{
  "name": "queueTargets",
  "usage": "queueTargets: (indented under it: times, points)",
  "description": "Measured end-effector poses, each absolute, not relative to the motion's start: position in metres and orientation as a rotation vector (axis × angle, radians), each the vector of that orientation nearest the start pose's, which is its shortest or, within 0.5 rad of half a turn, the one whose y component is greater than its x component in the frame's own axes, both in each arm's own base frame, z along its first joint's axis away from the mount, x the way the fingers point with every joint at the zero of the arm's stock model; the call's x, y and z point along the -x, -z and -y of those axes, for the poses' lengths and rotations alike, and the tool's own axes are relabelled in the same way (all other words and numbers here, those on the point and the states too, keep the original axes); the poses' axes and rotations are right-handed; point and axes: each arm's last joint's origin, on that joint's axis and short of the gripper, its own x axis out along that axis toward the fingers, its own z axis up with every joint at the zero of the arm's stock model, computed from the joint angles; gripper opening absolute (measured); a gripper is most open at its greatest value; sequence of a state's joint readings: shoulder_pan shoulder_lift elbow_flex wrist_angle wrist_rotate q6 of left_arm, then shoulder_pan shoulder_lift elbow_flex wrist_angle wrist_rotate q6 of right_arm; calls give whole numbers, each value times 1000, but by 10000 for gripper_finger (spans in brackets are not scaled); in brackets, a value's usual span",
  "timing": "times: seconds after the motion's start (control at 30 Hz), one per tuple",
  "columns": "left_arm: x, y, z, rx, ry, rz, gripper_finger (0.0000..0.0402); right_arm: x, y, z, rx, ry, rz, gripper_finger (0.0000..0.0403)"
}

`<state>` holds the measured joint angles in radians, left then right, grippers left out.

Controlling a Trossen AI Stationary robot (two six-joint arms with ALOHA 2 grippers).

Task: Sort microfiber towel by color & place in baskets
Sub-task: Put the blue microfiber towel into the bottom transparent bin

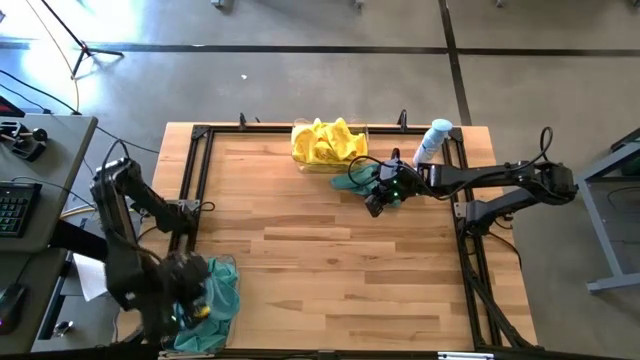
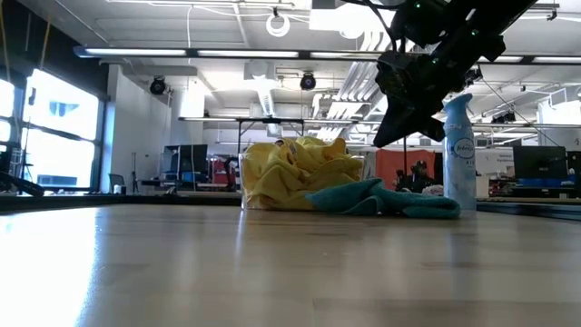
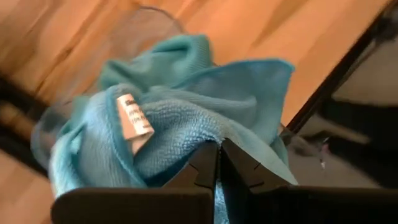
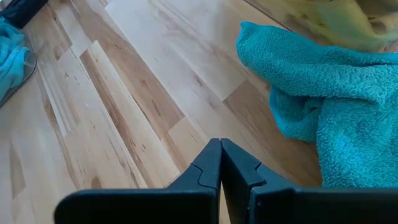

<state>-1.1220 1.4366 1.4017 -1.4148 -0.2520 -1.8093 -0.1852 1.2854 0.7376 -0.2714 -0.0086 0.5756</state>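
My left gripper (image 1: 195,305) (image 3: 219,149) is shut, right over a heap of teal-blue towels (image 1: 218,295) (image 3: 186,106) that fills a clear basket (image 3: 149,15) at the table's near left corner. A second clear basket (image 1: 300,163) at the far edge holds bunched yellow towels (image 1: 325,143) (image 2: 295,173). One teal towel (image 1: 360,180) (image 2: 381,200) (image 4: 323,106) lies crumpled on the table just in front of that basket. My right gripper (image 1: 376,205) (image 4: 219,146) (image 2: 390,127) is shut and hangs above the table, on the towel's near side, clear of it. My left gripper points its shut fingers (image 3: 239,165) down at the teal heap in the basket beside a white label (image 3: 134,118). I cannot tell whether the fingertips touch the cloth.
A white-and-blue spray bottle (image 1: 432,140) (image 2: 458,154) stands upright at the far right, close behind my right arm. A black metal frame (image 1: 195,180) runs along the table's left, far and right sides. Bare wood stretches across the table's middle (image 1: 330,270).
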Motion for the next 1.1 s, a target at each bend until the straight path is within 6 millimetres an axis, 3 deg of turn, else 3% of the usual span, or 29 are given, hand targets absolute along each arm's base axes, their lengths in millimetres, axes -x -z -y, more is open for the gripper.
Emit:
queueTargets:
  times: [0.2, 0.37, 0.53, 0.67, 0.93, 1.1]
  points:
    - [-130, -284, 243, 389, -448, -1386, 0, -248, -210, 46, -621, 398, -748, 4]
    - [-131, -245, 255, 272, -450, -1436, 0, -248, -210, 46, -621, 398, -748, 4]
    - [-127, -203, 260, 309, -344, -1419, 0, -248, -210, 46, -631, 399, -747, 4]
    - [-123, -174, 254, 398, -359, -1379, 0, -248, -210, 45, -646, 371, -754, 4]
    - [-122, -168, 250, 375, -368, -1380, 3, -248, -210, 44, -668, 358, -753, 4]
    - [-124, -173, 254, 387, -360, -1381, 35, -248, -210, 44, -668, 357, -751, 4]
